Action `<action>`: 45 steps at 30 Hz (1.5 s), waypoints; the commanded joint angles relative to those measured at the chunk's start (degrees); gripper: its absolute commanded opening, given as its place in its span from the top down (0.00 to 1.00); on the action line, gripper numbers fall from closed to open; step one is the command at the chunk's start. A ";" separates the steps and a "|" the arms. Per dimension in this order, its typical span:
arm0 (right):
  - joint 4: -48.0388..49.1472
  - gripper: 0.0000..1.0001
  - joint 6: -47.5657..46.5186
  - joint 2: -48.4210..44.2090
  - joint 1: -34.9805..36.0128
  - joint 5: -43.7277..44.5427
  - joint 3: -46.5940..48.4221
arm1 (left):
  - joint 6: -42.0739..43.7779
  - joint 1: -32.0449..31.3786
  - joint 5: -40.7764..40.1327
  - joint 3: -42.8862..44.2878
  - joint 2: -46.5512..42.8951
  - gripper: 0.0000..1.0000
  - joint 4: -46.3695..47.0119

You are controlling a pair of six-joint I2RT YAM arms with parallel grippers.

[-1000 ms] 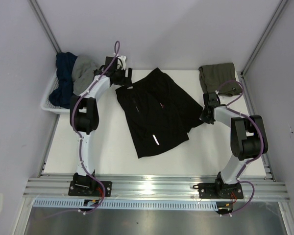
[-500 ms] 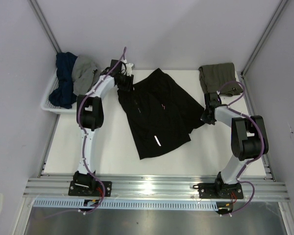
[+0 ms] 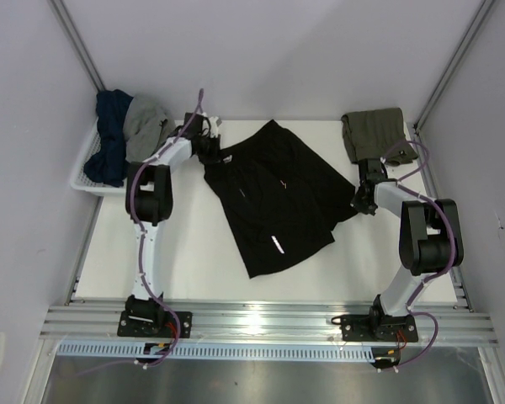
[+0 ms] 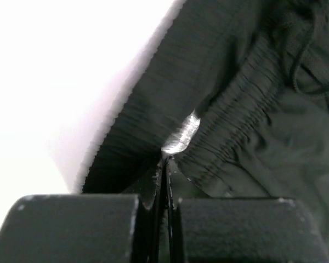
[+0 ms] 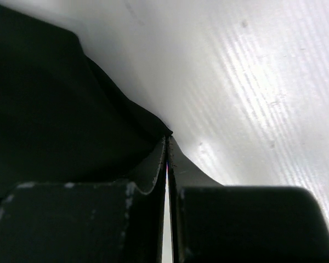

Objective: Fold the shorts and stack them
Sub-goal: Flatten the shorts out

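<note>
The black shorts (image 3: 273, 198) lie spread flat mid-table, with small white marks showing. My left gripper (image 3: 212, 151) is at their far-left waistband corner. In the left wrist view it (image 4: 165, 160) is shut on the gathered waistband (image 4: 236, 118), beside a white tag. My right gripper (image 3: 359, 200) is at the shorts' right edge. In the right wrist view it (image 5: 168, 137) is shut on a corner of the black cloth (image 5: 55, 109). The olive-green shorts (image 3: 373, 133) lie folded at the back right, behind the right gripper.
A white basket (image 3: 82, 181) with dark blue and grey clothes stands at the back left, close to the left arm. White tabletop (image 3: 185, 244) surrounds the shorts. Metal rails run along the near edge, and walls close in both sides.
My left gripper moved onto the waistband corner and went from open to shut on it. The right gripper shifted slightly right, and the black shorts slid a little right and nearer.
</note>
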 commanded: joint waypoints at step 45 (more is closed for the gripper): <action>0.17 0.48 8.68 -21.30 49.15 -7.30 -11.58 | -17.75 3.54 -13.23 -37.25 -26.62 1.00 19.10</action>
